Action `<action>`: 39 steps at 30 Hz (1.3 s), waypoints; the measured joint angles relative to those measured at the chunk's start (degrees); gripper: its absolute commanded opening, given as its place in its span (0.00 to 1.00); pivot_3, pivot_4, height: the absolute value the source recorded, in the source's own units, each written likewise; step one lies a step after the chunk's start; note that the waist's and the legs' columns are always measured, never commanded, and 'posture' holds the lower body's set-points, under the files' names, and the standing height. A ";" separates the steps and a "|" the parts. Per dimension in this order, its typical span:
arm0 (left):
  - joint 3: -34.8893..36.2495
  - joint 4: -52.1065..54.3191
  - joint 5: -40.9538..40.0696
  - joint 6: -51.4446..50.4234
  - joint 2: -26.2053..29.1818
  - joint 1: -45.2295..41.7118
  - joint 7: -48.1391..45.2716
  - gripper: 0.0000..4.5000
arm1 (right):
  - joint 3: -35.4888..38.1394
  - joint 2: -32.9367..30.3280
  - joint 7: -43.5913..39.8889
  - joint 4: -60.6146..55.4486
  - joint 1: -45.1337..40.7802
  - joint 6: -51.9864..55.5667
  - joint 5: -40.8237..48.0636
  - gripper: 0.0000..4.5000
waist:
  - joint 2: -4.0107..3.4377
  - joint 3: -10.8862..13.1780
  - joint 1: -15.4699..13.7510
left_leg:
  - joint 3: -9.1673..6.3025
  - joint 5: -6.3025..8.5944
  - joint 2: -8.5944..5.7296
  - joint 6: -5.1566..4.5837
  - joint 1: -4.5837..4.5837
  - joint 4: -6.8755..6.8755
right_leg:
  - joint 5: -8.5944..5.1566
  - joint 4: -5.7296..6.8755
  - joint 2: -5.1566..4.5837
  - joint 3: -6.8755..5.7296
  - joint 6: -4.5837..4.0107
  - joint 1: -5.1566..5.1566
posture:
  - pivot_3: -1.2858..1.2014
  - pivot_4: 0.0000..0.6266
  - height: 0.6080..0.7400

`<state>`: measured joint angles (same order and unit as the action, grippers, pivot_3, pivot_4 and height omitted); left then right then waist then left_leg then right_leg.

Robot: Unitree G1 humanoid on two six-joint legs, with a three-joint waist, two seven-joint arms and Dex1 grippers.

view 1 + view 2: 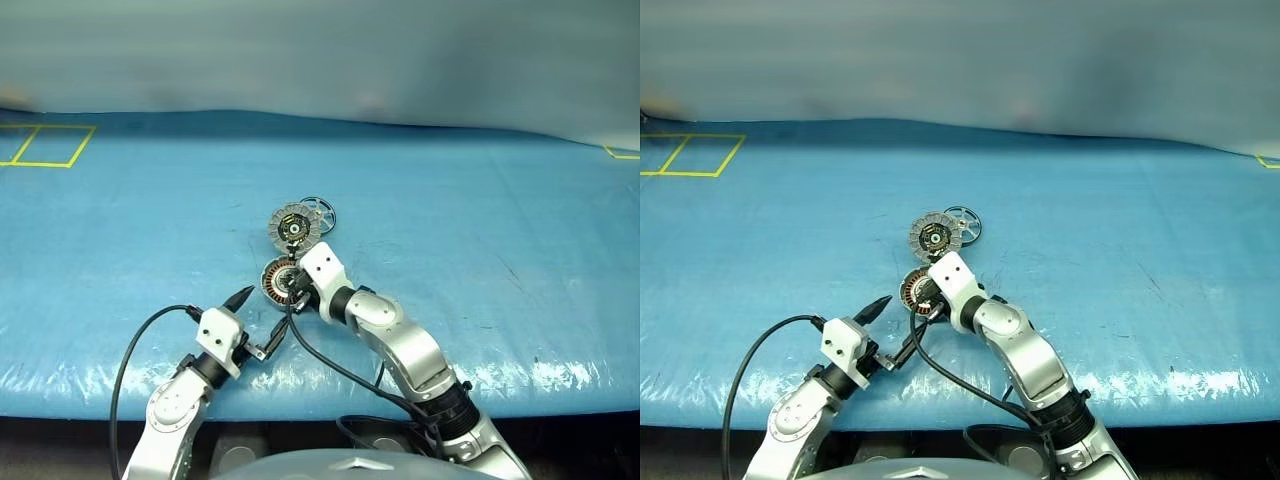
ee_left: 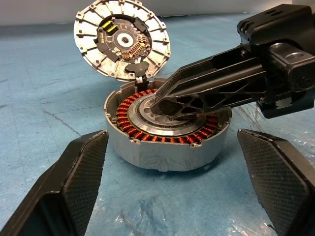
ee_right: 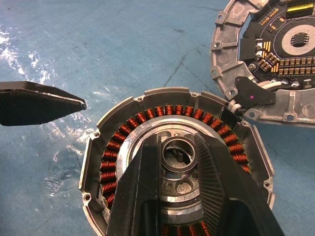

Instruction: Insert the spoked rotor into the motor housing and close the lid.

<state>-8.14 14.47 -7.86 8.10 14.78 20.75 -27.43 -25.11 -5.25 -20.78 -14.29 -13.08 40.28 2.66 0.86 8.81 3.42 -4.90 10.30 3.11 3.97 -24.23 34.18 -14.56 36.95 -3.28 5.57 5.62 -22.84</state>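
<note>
1. Your right gripper [image 3: 179, 162] sits in the housing [image 2: 167, 129] centre, fingers narrowly parted around the hub, nothing carried.
2. Rotor [image 1: 318, 213] lies beyond the raised lid [image 1: 293, 229], past it.
3. Left gripper [image 1: 262, 318]: spread, just short of the housing; right is nearer the rotor.

Blue tarp [image 1: 480, 200], yellow tape squares [image 1: 45, 146]

No words, brand names or numbers can be read anywhere. The lid [image 3: 275, 54] shows a dark circuit board with a chip and gold contacts, but any print on them is too small to make out (the chip's top looks blank from here). The only markings are yellow tape lines [image 1: 45, 145] forming 2 boxes on the blue table cover [image 1: 480, 230], plus a short yellow corner [image 1: 622, 153] at its far edge.
</note>
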 measured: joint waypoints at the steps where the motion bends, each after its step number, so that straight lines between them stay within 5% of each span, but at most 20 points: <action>1: -0.10 0.00 0.00 0.00 0.00 -0.12 -0.02 1.00 | 0.00 0.08 0.03 0.00 0.05 0.00 0.01 0.22 | 0.00 0.00 0.00 | 0.00 0.00 0.00 0.00 0.00 0.00 | 0.00 0.00 0.00 0.00 0.00 0.00 | 0.52 0.24 1.00; 7: -0.35 -0.08 0.00 -0.03 0.03 -0.58 -0.09 1.00 | -0.14 0.64 0.08 -0.38 0.49 0.18 0.25 0.63 | 0.00 -0.01 0.00 | 0.00 0.00 0.00 0.00 0.01 0.01 | 0.00 0.01 0.00 0.00 0.00 0.02 | 0.52 0.24 1.00; 14: -0.42 -0.17 0.00 -0.11 0.10 -0.73 -0.15 1.00 | 0.34 0.14 -0.36 -5.98 1.63 3.73 1.87 0.63 | -0.01 0.00 0.03 | 0.00 0.00 0.00 0.00 0.00 0.00 | 0.00 0.01 0.01 0.00 0.00 0.00 | 0.52 0.24 1.00; 17: -0.43 -0.17 0.00 -0.12 0.15 -0.70 -0.17 1.00 | 0.87 -0.07 -0.08 -10.55 1.92 5.76 2.49 0.51 | -0.01 0.00 0.01 | 0.00 0.00 0.00 0.00 0.00 0.00 | 0.00 0.01 0.01 0.00 0.00 0.00 | 0.52 0.24 1.00; 24: -0.50 -0.72 -0.01 -0.25 0.31 -1.47 -0.40 1.00 | 0.08 -3.21 2.23 -13.72 3.34 8.64 1.08 0.01 | 0.00 -0.01 -0.01 | 0.00 0.00 0.00 0.00 0.00 0.01 | 0.00 0.02 0.01 0.00 0.00 0.00 | 0.52 0.24 1.00; 39: -1.04 -0.82 -0.03 -0.35 0.54 -1.69 -0.60 1.00 | -1.61 -1.83 2.39 -4.57 5.54 -3.31 -0.01 0.01 | 0.01 -0.01 0.05 | 0.00 -0.01 0.00 -0.01 0.01 0.02 | 0.00 0.01 0.01 0.00 0.01 0.01 | 0.52 0.24 1.00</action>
<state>-9.18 13.65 -7.89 7.74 15.33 19.06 -28.03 -26.71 -7.08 -18.39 -18.86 -7.54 36.97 2.64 0.86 8.80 3.47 -4.90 10.29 3.11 3.96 -24.22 34.20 -14.55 36.96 -3.27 5.57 5.62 -22.82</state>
